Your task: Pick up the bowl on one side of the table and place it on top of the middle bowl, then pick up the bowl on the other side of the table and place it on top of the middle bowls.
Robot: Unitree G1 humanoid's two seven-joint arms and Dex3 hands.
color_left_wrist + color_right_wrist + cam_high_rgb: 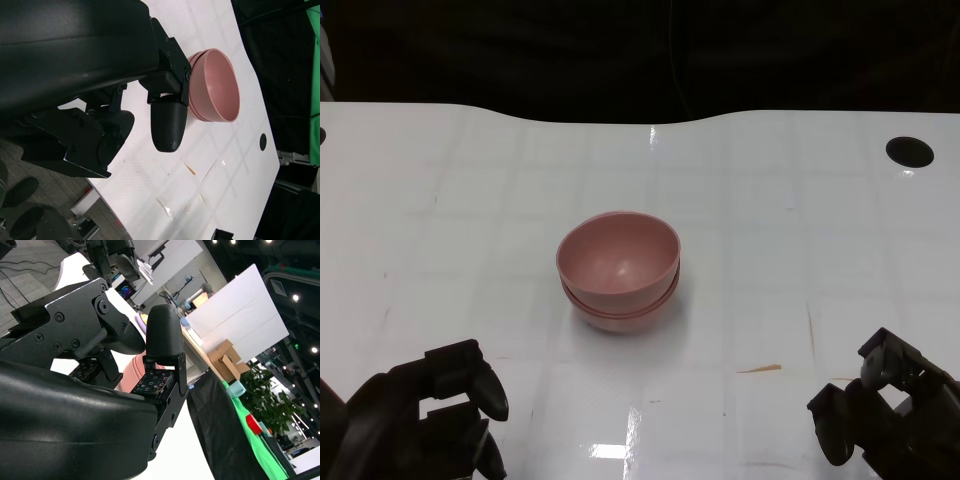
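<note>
At table centre: smooth pink bowls (618,270) nested on glossy white table (800,260); left robot hand (430,415) and right robot hand (885,410) nearly closed, empty.

A dusty pink is shown by the stacked bowls (618,270), inside and out. The table (800,260) is glossy white, crossed by a faint pale grid, with an orange streak (760,369) at five o'clock of the bowls. Both the left hand (425,415) and the right hand (885,410) are black.
</note>
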